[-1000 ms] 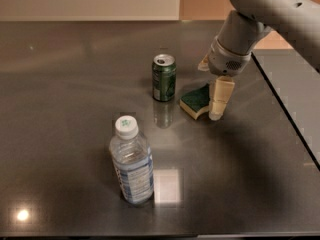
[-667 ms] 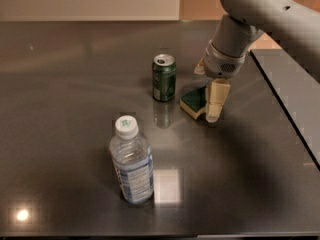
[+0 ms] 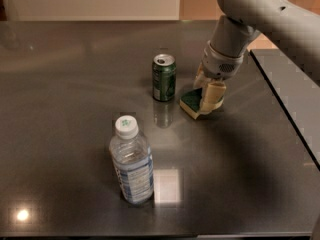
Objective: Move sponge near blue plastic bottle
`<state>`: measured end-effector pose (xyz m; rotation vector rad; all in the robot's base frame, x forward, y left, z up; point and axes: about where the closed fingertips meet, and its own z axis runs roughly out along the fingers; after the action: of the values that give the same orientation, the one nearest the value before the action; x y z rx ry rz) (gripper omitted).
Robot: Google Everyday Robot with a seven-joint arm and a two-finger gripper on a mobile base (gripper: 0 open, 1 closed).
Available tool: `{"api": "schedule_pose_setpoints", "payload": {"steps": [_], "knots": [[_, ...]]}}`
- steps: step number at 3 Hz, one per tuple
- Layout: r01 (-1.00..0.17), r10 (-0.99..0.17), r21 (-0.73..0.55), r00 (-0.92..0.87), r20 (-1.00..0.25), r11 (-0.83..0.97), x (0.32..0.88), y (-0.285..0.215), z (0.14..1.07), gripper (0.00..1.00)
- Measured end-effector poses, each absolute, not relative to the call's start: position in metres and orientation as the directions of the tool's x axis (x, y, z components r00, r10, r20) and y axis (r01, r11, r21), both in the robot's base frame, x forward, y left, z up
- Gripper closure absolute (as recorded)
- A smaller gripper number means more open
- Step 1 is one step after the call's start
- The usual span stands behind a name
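Gripper [image 3: 206, 97]: sitting low over sponge [image 3: 190, 102], hold not discernible | sponge: lying directly beneath, can [image 3: 164, 77] close alongside | advising: securing firm hold, lifting clear of can, carrying toward blue plastic bottle [image 3: 132, 161], well apart.

The grey arm [image 3: 260, 9] reaches down from the upper right, with the wrist angled leftward. Its gripper [image 3: 205, 98] sits low, its cream fingers [image 3: 214, 94] closing around the sponge [image 3: 190, 102].

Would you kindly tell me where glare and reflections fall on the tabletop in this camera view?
Camera view: a bright square glare patch sits on the table right of the blue plastic bottle, a small hot spot front left; the green can mirrors faintly below itself; a soft shadow spreads beneath the gripper at the sponge.
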<state>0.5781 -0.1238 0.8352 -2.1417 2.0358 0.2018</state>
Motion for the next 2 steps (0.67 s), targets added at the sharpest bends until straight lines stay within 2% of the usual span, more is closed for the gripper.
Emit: {"api": "schedule_pose_setpoints", "payload": {"steps": [2], "knots": [[-0.998, -0.972, -0.045, 0.058, -0.229, -0.049, 0.569, -0.121, 0.853, 0.85]]}}
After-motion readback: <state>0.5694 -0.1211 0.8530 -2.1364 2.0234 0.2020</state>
